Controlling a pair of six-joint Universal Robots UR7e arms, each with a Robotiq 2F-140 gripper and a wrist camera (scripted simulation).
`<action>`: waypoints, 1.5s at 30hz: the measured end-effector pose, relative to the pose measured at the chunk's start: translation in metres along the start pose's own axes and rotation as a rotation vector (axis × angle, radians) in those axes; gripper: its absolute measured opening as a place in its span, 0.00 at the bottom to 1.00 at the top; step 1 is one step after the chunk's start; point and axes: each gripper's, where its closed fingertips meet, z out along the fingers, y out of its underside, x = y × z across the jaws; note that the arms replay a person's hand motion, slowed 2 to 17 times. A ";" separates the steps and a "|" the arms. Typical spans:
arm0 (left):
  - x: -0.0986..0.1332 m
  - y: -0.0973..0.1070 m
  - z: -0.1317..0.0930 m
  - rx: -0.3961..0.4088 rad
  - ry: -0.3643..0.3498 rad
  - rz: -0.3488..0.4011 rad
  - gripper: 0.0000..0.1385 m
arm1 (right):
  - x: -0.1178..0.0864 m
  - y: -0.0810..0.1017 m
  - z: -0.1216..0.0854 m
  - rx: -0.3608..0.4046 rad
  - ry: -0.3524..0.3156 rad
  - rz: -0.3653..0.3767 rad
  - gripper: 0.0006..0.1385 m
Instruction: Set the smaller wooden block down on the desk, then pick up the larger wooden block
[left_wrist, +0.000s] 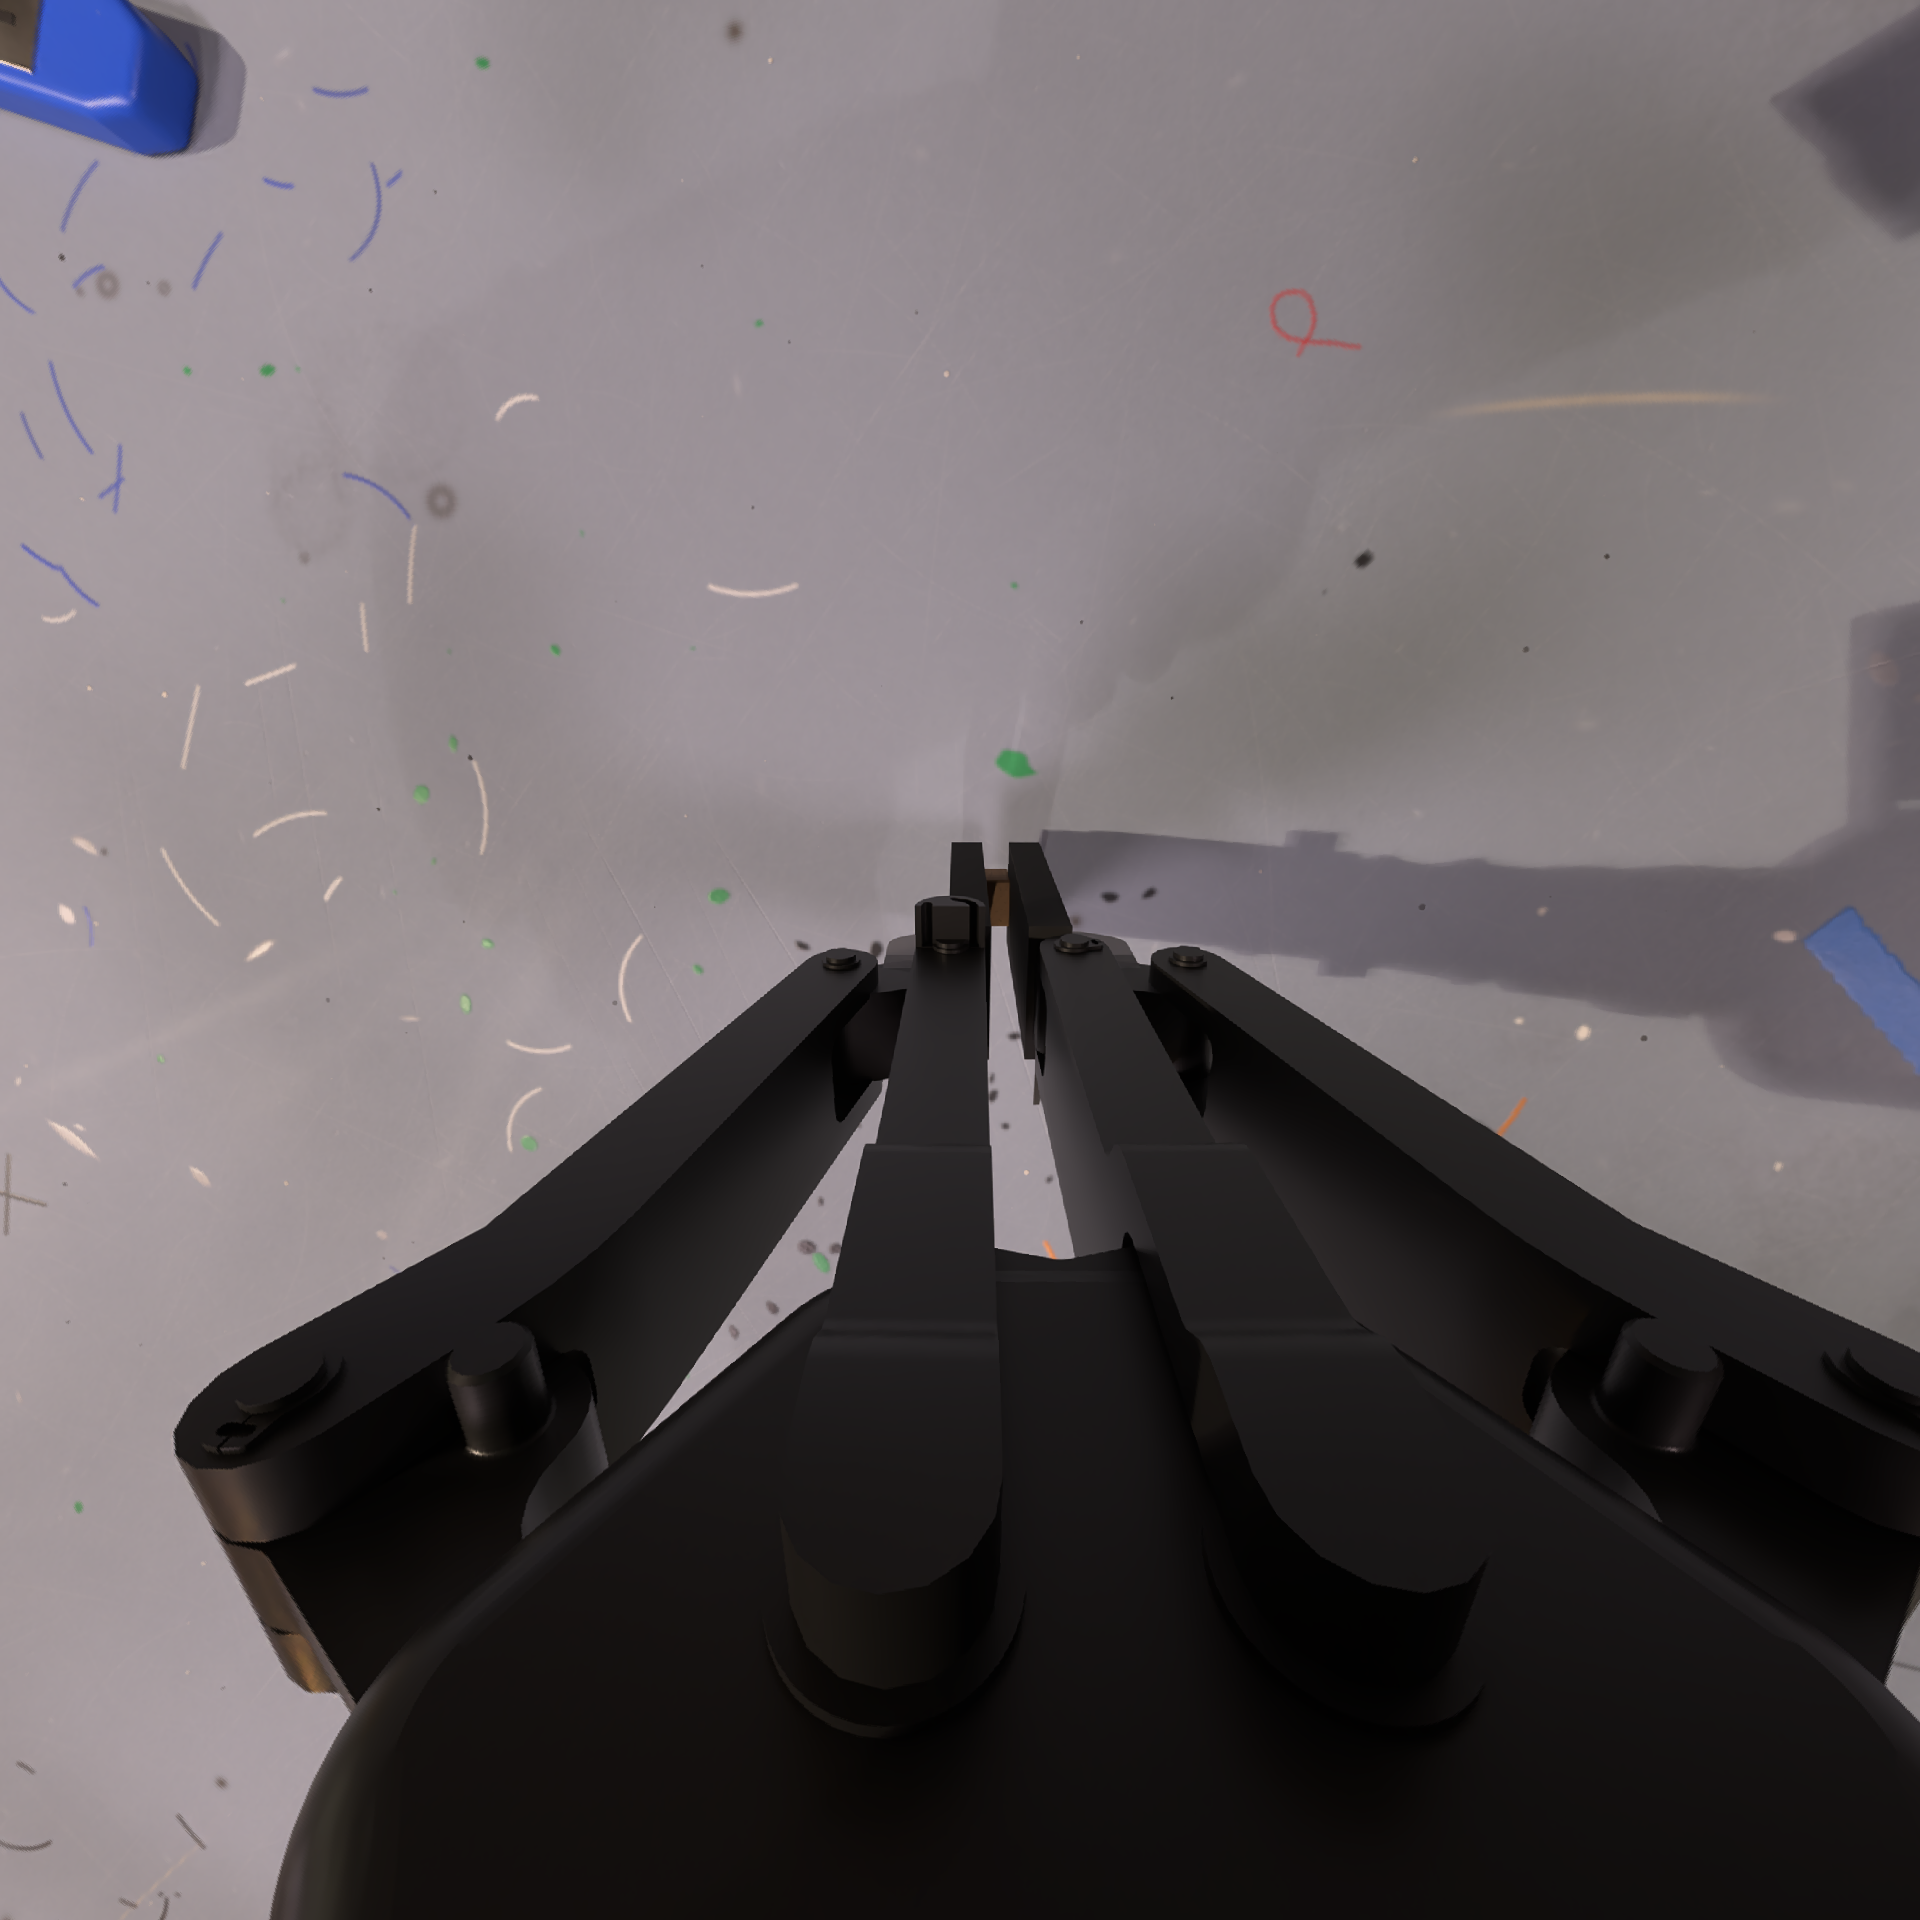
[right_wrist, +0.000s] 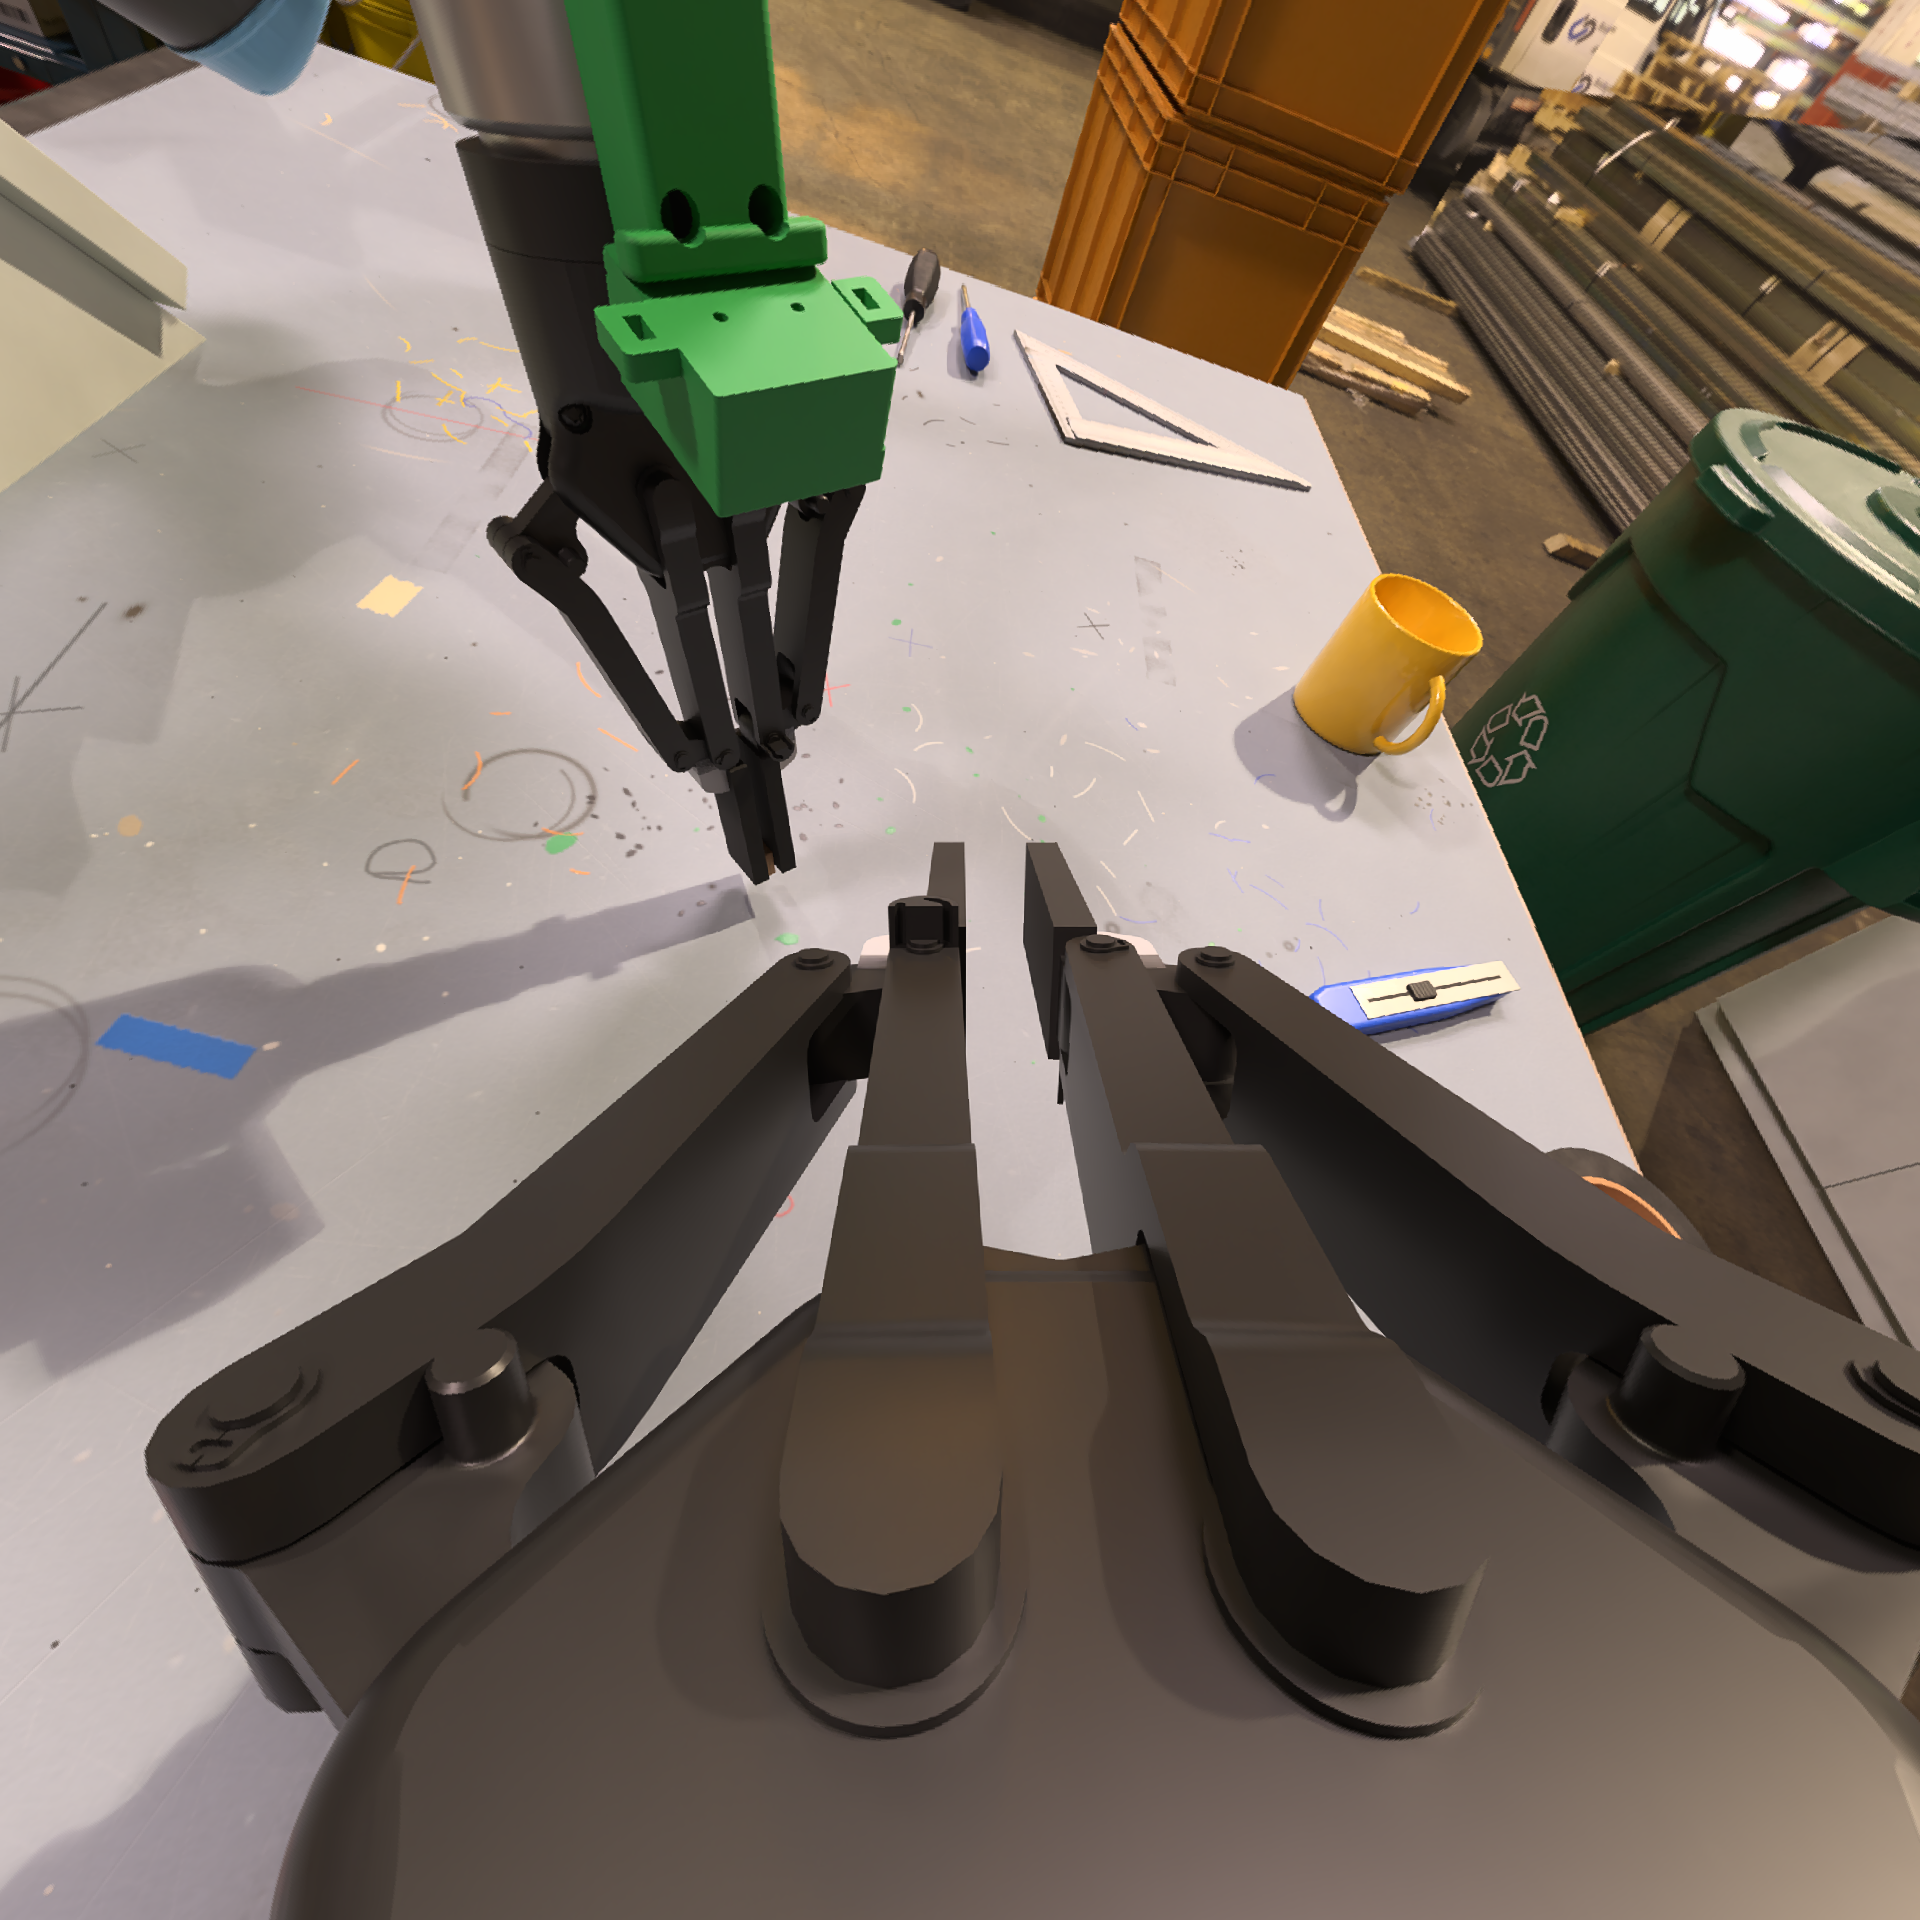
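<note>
My left gripper (left_wrist: 995, 868) is shut on a small brown wooden block (left_wrist: 1000, 900); only a sliver of the block shows between the pads. In the right wrist view the left gripper (right_wrist: 767, 864) points down with its tips close above the grey desk (right_wrist: 1039, 644), and the block (right_wrist: 766, 861) shows as a brown speck between them. My right gripper (right_wrist: 994, 868) hovers over the desk just right of it, its fingers a narrow gap apart with nothing between them. No larger wooden block shows in either view.
A yellow mug (right_wrist: 1382, 665), a blue utility knife (right_wrist: 1413, 997), two screwdrivers (right_wrist: 971, 338) and a set square (right_wrist: 1143, 416) lie on the desk's right and far side. Orange crates (right_wrist: 1236, 177) and a green bin (right_wrist: 1745, 727) stand beyond the edge.
</note>
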 end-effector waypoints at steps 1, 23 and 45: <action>0.000 0.000 0.000 -0.002 0.000 0.000 0.05 | 0.000 0.000 0.000 -0.001 0.000 0.000 0.11; 0.006 0.002 0.005 -0.026 0.037 -0.003 0.05 | -0.002 0.002 0.002 -0.015 -0.007 -0.005 0.11; 0.009 0.004 0.007 -0.041 0.051 0.000 0.05 | -0.003 0.003 0.004 -0.025 -0.009 -0.011 0.11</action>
